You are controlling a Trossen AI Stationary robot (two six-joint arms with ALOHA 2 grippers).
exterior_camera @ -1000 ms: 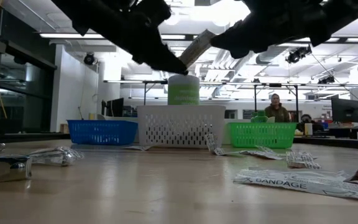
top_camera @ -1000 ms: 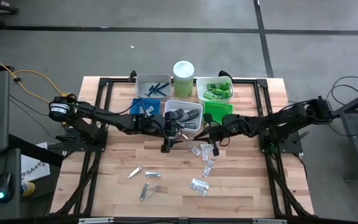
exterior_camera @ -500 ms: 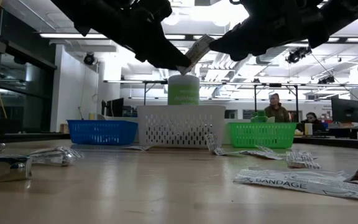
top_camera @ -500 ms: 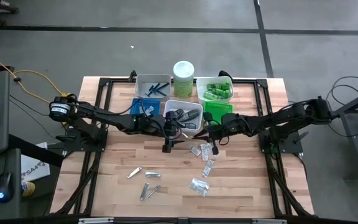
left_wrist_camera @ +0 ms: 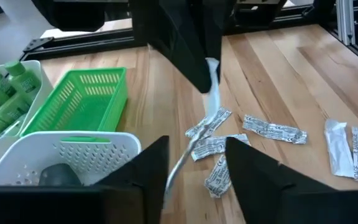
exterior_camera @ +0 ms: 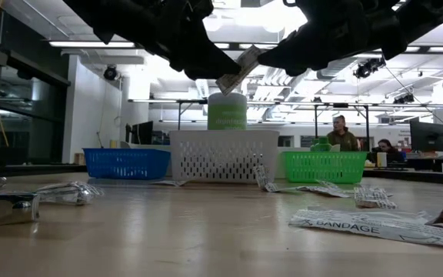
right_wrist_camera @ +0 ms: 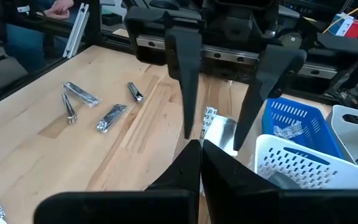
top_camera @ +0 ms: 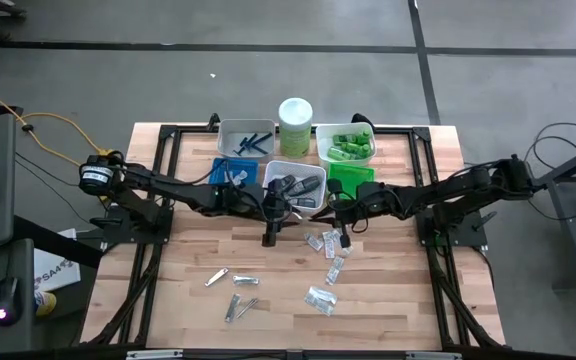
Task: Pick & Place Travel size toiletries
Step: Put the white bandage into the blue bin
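Packet handoff in mid-air over the middle of the table!
Right gripper (right_wrist_camera: 199, 149) pinching one end of a white printed packet (left_wrist_camera: 211, 99), fingers pressed tight on it. Left gripper (left_wrist_camera: 194, 165) facing it, fingers spread either side of the packet's other end, not clearly touching. Below the fingers: more packets (top_camera: 330, 262) loose on the table (top_camera: 398, 290), silver clippers (right_wrist_camera: 79, 94) well off to the side, white tray (left_wrist_camera: 73, 149) just beside the left fingers.

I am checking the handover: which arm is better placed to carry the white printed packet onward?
Probably the left. The right gripper is shut on the white printed packet, and the left gripper straddles its free end, above the white tray and near the blue tray holding similar packets.
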